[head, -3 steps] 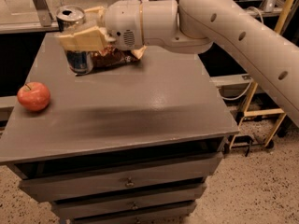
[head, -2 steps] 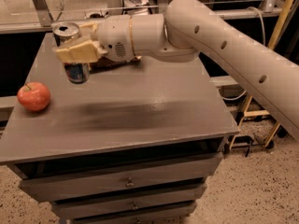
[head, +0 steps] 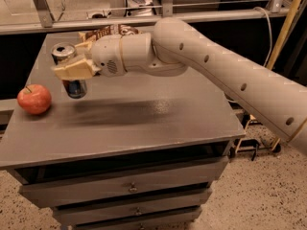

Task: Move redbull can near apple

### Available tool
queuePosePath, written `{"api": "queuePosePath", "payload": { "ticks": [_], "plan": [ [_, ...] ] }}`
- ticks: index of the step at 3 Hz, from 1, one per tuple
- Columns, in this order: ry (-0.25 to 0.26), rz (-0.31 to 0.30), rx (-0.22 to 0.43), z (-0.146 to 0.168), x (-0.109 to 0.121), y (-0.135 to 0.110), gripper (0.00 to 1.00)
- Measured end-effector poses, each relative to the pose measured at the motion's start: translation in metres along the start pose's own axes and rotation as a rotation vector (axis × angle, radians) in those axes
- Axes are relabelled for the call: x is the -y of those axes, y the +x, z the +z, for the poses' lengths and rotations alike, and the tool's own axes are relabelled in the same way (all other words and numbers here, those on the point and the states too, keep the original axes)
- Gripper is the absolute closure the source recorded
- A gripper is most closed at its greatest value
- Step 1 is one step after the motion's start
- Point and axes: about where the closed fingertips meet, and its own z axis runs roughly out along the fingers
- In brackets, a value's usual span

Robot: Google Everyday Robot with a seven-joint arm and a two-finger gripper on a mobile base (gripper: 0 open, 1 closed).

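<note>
My gripper is shut on the redbull can, a slim silver-and-blue can with a silver top. It holds the can upright, just above the grey cabinet top, near the left side. The red apple lies on the cabinet top by the left edge, a short way left of and slightly nearer than the can. The tan fingers cover the can's middle.
A brown snack bag lies at the back of the cabinet top, partly behind my arm. Drawers run down the cabinet front. A metal rail and glass stand behind the cabinet.
My gripper has lowered the can from higher above the cabinet top and moved it a little left toward the apple.
</note>
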Motion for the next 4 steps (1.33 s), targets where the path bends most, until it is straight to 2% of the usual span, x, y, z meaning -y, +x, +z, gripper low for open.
{"api": "queuePosePath", "payload": {
  "ticks": [1, 2, 3, 4],
  "plan": [
    [-0.015, 0.011, -0.008, 0.016, 0.001, 0.013, 1.0],
    [-0.009, 0.046, 0.004, 0.032, -0.001, 0.027, 0.82],
    [-0.003, 0.063, 0.014, 0.046, -0.004, 0.034, 0.59],
    [0.005, 0.073, 0.026, 0.053, -0.006, 0.039, 0.27]
  ]
}}
